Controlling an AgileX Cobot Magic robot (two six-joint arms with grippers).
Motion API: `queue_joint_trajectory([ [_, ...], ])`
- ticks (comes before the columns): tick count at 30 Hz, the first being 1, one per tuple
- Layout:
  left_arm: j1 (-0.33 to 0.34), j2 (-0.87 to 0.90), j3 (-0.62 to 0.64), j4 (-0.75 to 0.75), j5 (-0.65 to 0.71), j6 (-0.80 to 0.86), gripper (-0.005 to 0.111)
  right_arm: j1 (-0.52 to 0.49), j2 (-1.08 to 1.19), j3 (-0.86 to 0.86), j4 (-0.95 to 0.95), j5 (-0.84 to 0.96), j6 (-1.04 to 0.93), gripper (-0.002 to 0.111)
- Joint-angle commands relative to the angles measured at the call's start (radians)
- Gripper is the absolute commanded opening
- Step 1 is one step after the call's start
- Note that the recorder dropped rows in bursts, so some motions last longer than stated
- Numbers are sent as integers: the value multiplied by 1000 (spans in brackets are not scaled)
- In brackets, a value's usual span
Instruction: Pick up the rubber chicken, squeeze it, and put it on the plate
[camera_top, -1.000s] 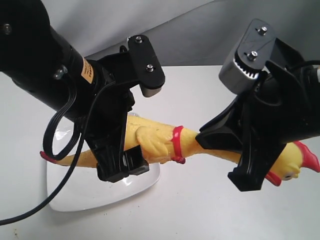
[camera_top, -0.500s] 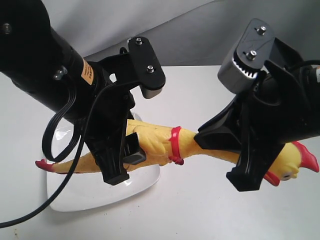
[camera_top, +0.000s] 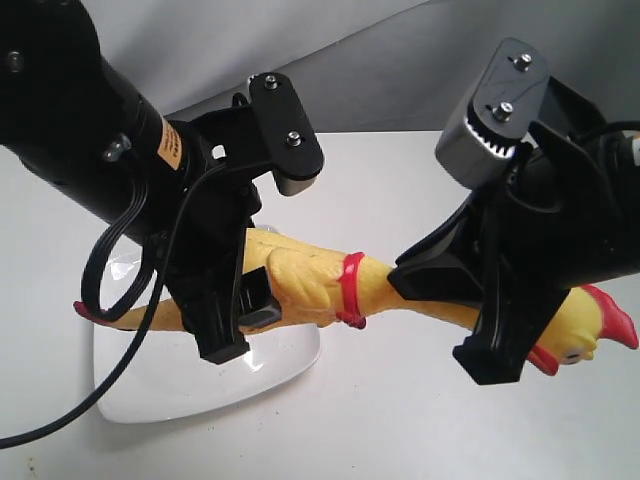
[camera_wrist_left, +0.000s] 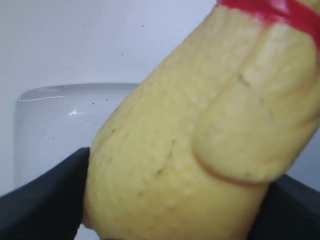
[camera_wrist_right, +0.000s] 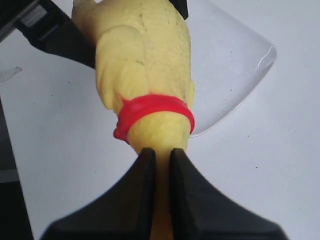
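Note:
The rubber chicken hangs level in the air between both arms, its red feet over the plate and its red-combed head at the far right. My left gripper is closing on the fat yellow body, whose bulk fills the left wrist view between the two black fingers. My right gripper is shut on the thin neck just past the red band; in the right wrist view only a yellow sliver shows between its jaws. The glossy white plate lies below the body.
A white tabletop carries the plate near its front left. A black cable loops from the left arm down over the plate's edge. A grey backdrop rises behind the table.
The left gripper's jaws have come closer together on the body than a second ago, and the body looks fuller. The feet end dipped, then rose again. The right arm has stayed put.

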Motion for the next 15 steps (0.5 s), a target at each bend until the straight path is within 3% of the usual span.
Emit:
queue_joint_trajectory([
  [1,1,-3,2,2,15,-6,2,0,-14,-1,8,-10,-7,0],
  [5,1,-3,2,2,-7,-6,2,0,-14,-1,10,-10,-7,0],
  [7,1,-3,2,5,-9,-6,9,0,-14,-1,12,-10,-7,0],
  [10,1,-3,2,5,-9,-6,37,0,-14,-1,12,-10,-7,0],
  [14,1,-3,2,1,-9,-14,103,0,-14,-1,12,-10,-7,0],
  [15,1,-3,2,-4,-9,-20,104,0,-14,-1,12,-10,-7,0],
])
